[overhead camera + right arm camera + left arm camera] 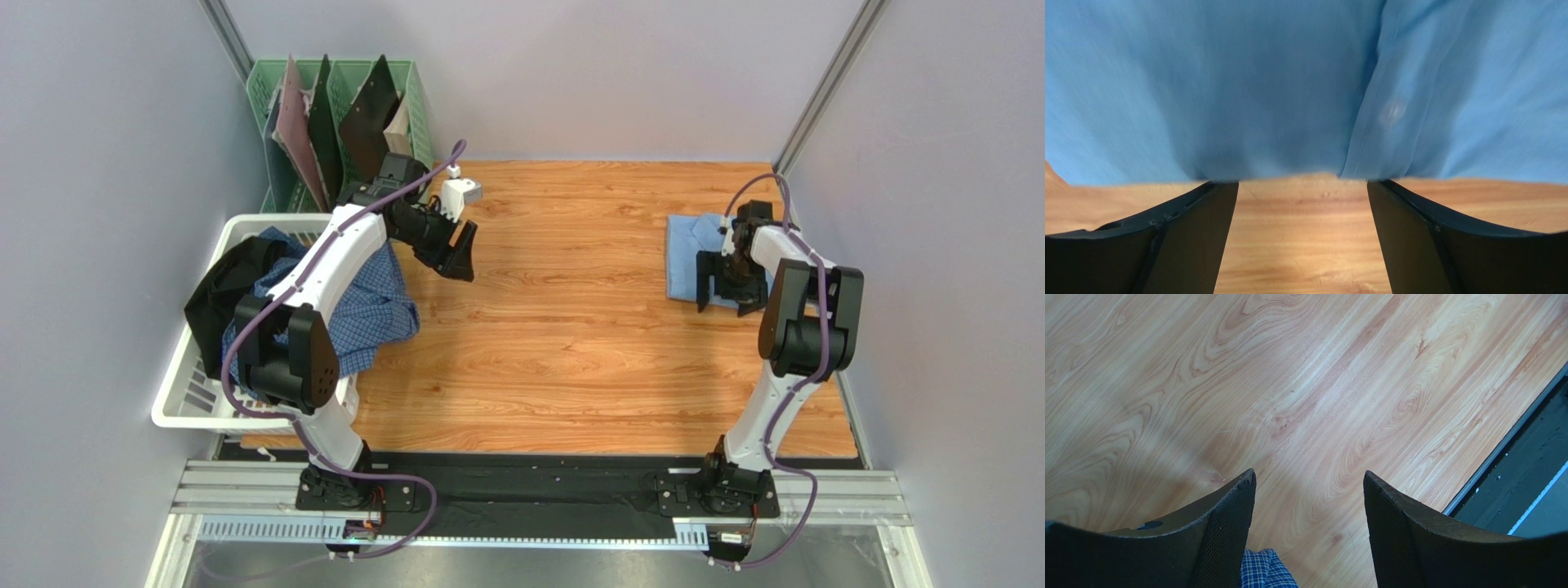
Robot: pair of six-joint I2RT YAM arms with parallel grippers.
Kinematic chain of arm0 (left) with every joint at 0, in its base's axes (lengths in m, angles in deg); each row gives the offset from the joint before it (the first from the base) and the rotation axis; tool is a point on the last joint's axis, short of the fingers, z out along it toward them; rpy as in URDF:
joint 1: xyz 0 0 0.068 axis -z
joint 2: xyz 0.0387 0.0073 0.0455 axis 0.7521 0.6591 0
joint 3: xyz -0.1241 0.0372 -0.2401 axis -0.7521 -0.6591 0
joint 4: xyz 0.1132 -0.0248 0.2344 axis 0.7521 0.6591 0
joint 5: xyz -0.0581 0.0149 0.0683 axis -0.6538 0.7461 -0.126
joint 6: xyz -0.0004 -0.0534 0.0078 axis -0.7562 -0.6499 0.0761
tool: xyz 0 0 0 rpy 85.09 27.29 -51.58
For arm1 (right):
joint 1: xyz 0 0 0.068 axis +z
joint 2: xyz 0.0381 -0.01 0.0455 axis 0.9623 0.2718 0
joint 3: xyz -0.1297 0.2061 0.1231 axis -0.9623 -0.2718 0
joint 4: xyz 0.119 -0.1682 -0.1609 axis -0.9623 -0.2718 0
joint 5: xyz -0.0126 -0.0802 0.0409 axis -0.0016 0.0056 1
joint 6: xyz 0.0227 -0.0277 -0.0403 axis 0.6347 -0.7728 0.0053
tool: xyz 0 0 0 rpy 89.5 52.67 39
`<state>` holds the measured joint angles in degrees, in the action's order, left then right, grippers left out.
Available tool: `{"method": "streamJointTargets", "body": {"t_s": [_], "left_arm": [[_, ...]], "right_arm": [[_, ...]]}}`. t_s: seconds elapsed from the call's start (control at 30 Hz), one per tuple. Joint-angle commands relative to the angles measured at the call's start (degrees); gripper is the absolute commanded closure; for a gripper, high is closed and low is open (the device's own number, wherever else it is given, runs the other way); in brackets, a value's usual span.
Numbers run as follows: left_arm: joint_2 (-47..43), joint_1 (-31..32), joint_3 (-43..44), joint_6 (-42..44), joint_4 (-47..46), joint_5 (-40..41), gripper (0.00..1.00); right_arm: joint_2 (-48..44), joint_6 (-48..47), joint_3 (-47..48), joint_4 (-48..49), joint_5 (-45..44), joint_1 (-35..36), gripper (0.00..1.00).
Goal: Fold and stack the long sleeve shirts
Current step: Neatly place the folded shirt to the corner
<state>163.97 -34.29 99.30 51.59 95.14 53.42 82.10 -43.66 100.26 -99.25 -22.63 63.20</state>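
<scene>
The plain light blue shirt lies folded on the wooden table at the right. In the right wrist view it fills the upper frame, button placket showing. My right gripper is open and empty at the shirt's near edge, its fingertips right at the hem. The blue-and-white checked shirt hangs crumpled over the rim of the white basket; a corner of it shows in the left wrist view. My left gripper is open and empty above bare table, just right of the basket.
The white laundry basket stands at the table's left edge, holding a black garment as well. A green rack with dark boards stands at the back left. The table's near black edge shows in the left wrist view.
</scene>
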Motion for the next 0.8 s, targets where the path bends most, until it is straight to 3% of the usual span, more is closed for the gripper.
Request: {"method": "streamJointTargets", "body": {"t_s": [0.0, 0.4, 0.57, 0.77], "left_arm": [[-2.2, -0.6, 1.0, -0.2, 0.0, 1.1, 0.29], [-0.9, -1.1, 3.0, -0.1, 2.3, 3.1, 0.29], [-0.5, -1.2, 3.7, 0.2, 3.1, 3.7, 0.29], [1.2, -1.2, 5.4, 0.4, 4.4, 4.2, 0.28]], "right_arm": [[7.0, 3.6, 7.1, 6.3, -0.2, 0.0, 0.14], [20.0, 0.8, 30.3, 3.5, -0.4, -1.9, 0.15], [22.6, -5.3, 34.1, 4.0, 0.1, -3.1, 0.15], [26.2, -5.8, 38.8, 4.0, 2.6, -3.8, 0.15]]}}
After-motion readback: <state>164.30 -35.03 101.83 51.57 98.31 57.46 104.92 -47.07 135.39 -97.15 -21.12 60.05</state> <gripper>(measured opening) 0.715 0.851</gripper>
